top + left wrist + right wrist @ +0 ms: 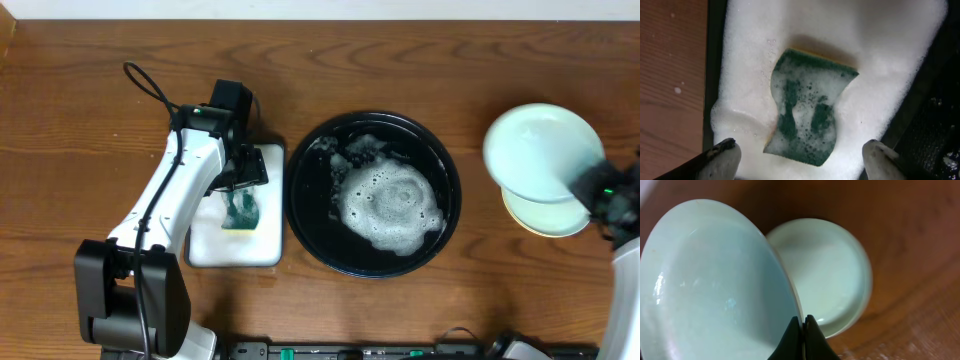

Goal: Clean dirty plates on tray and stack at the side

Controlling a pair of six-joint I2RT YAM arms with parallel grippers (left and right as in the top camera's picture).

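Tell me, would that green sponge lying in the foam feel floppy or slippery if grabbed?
Probably soft: the sponge has a waisted, porous look, so it should squash when squeezed. Likely slippery and waterlogged, since suds coat it. Lying flat, it shouldn't roll.

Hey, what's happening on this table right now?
Dishwashing, nearly done. The right gripper pinches a mint plate by its rim, tilted above the stack on the table to the right of the black tray, which holds only suds. The left gripper hangs open over the green sponge lying in its foamy black dish.
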